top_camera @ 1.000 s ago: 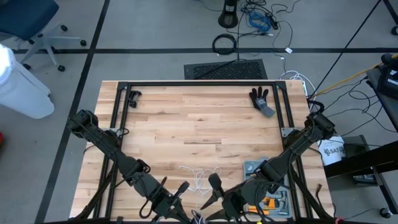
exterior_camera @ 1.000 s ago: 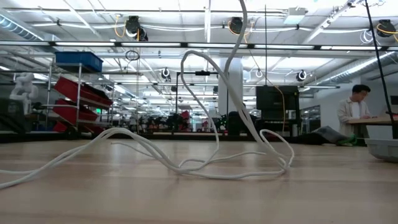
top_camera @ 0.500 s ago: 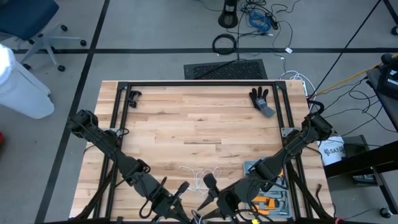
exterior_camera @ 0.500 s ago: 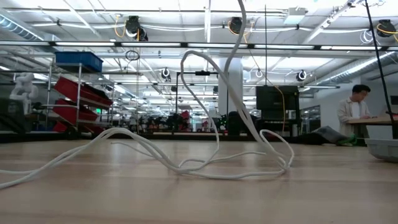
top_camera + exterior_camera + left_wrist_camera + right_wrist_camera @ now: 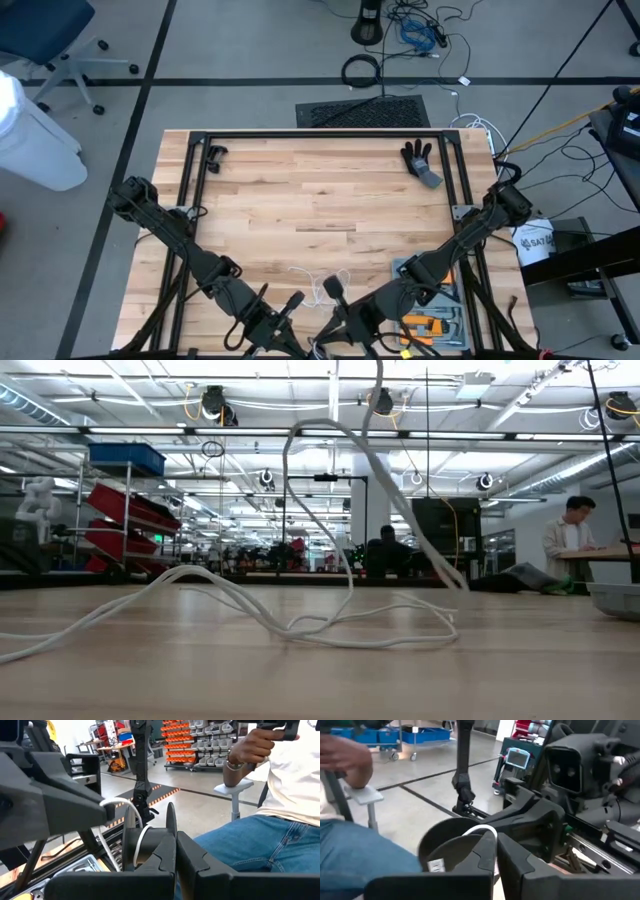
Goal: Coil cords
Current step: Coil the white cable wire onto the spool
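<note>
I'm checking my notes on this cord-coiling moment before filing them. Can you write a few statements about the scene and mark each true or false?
1. The white cord lies partly on the table and partly rises off it. True.
2. The right tool is wide open. False: its fingers are shut.
3. A black glove lies near the table's far right corner. True.
4. The left tool is spread open. False: it is shut.
5. The cord is fully coiled. False: loose loops remain.

A robotics workshop: orange parts bins [image 5: 187, 740] on racks, ceiling cable reels [image 5: 213, 402], wooden workbench [image 5: 320, 200].
</note>
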Motion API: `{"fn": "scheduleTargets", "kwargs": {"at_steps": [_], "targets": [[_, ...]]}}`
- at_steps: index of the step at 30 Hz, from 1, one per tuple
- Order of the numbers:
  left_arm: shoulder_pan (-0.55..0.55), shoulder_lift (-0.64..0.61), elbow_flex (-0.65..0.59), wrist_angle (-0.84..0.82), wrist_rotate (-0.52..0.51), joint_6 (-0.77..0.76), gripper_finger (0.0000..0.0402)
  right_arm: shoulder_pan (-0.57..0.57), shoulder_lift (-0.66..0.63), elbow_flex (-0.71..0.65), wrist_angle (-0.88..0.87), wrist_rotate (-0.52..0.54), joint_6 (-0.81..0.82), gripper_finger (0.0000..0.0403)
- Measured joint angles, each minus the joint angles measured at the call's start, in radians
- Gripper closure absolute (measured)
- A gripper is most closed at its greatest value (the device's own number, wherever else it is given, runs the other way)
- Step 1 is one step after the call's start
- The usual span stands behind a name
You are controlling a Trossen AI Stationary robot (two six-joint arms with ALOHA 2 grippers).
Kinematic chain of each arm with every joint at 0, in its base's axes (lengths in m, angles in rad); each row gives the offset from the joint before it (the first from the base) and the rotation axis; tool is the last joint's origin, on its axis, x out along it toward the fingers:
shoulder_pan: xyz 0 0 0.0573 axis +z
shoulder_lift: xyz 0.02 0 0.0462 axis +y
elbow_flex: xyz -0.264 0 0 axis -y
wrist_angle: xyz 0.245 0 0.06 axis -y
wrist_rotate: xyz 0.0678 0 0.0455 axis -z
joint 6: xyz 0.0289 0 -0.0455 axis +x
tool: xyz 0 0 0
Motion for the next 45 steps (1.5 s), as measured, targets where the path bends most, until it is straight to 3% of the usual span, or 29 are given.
{"fn": "scheduleTargets", "kwargs": {"at_steps": [12, 24, 36, 41, 45], "targets": [[0.004, -0.001, 0.0, -0.001, 0.001, -0.022, 0.04, -0.059, 0.067, 0.0, 0.05, -0.058, 0.066, 0.04], [0.001, 0.0, 0.0, 0.007, 0.002, 0.06, 0.04, -0.063, 0.067, 0.001, 0.007, -0.087, 0.118, 0.0396], [-0.01, -0.006, 0.0, 0.045, -0.001, 0.067, 0.04, -0.064, 0.052, -0.001, -0.112, -0.131, 0.174, 0.0284], [-0.032, -0.03, 0.0, 0.075, -0.053, 0.067, 0.04, -0.032, -0.032, 0.0, -0.301, 0.031, 0.237, 0.026], [-0.045, -0.051, 0.0, 0.072, -0.204, 0.068, 0.04, 0.023, -0.049, 0.0, -0.33, 0.179, 0.242, 0.0257]]}}
